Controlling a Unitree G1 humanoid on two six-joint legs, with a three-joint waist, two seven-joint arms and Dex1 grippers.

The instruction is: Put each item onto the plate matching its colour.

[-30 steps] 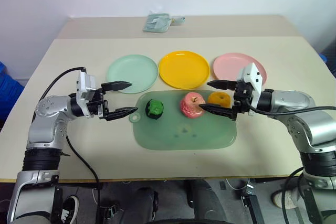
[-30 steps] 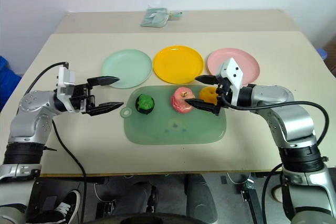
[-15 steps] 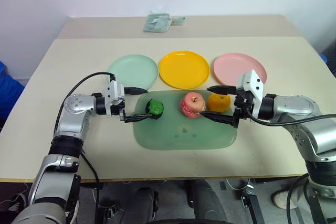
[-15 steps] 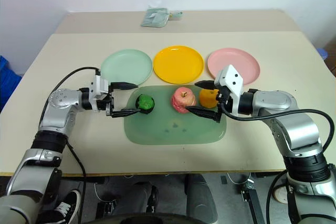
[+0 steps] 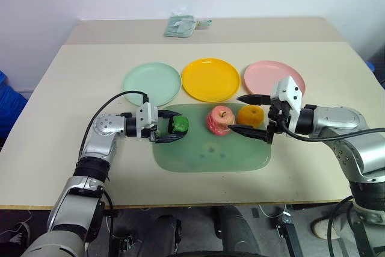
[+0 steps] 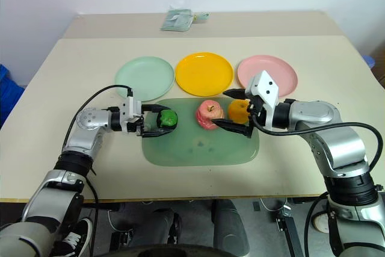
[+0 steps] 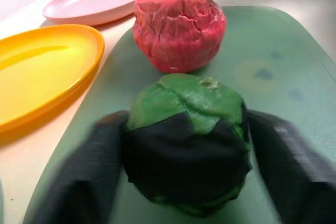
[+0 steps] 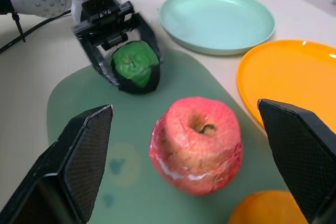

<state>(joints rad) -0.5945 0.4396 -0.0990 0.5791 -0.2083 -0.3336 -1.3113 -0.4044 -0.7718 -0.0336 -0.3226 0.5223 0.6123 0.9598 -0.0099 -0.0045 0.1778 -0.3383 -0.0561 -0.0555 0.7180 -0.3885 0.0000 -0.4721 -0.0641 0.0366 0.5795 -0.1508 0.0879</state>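
On the green mat [image 5: 210, 156] lie a green-and-black fruit [image 5: 179, 124], a pink-red apple [image 5: 219, 120] and a yellow-orange fruit [image 5: 252, 114]. My left gripper [image 5: 175, 126] reaches in from the left and is closing on the green fruit [image 7: 186, 145], one black finger on each side. My right gripper [image 5: 237, 113] hovers open near the apple and the orange fruit, holding nothing. Behind the mat stand the mint green plate [image 5: 151, 83], the yellow plate [image 5: 210, 79] and the pink plate [image 5: 267, 75], all bare.
A folded pale green cloth [image 5: 180, 25] lies at the far edge of the table. Bare tabletop surrounds the mat on the left, right and front.
My left gripper has moved right onto the mat and is closing on the green fruit. The right gripper has stayed in place, still open.
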